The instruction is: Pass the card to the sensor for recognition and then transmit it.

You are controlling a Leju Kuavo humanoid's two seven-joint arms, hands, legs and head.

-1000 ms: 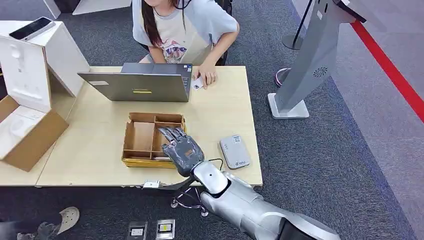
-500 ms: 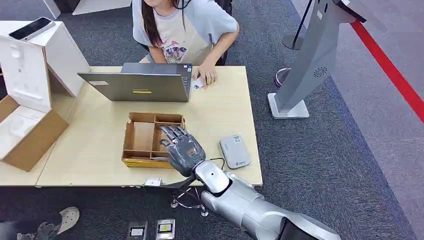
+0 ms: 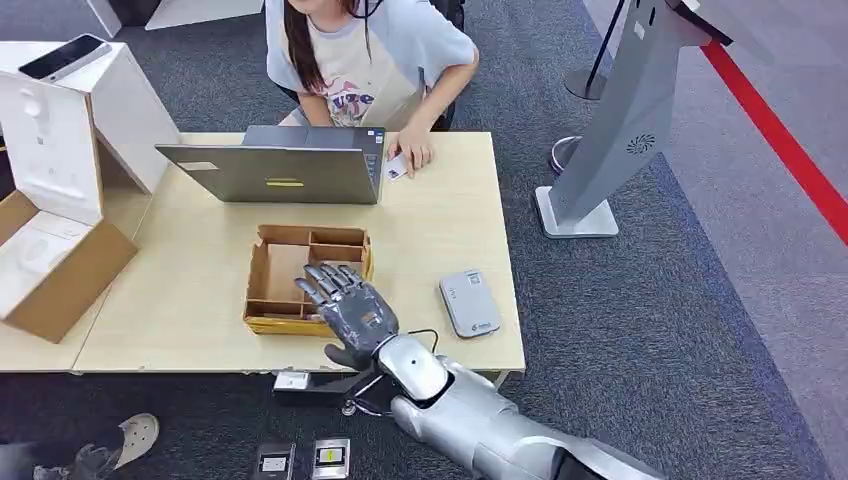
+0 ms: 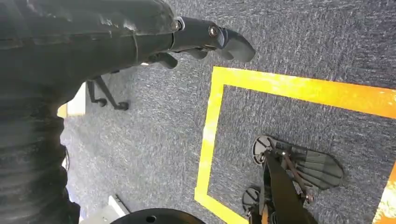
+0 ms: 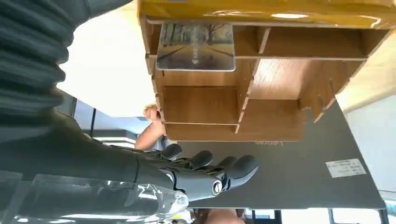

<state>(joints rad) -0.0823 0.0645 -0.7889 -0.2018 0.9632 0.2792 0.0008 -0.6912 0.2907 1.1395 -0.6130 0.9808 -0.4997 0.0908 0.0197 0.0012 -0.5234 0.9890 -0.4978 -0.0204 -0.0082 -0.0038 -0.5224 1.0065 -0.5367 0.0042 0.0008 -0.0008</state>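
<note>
Right hand (image 3: pixel 352 312) hovers over the near edge of the cardboard tray (image 3: pixel 262 282) on the table (image 3: pixel 200 280), fingers (image 5: pixel 219 167) spread wide, holding nothing. Card (image 5: pixel 196 46) lies flat in a near compartment of the tray; sensor (image 3: pixel 469 302) sits just beside the tray. Left hand (image 4: pixel 140 32) hangs over the carpet, fingers open, holding nothing.
</note>
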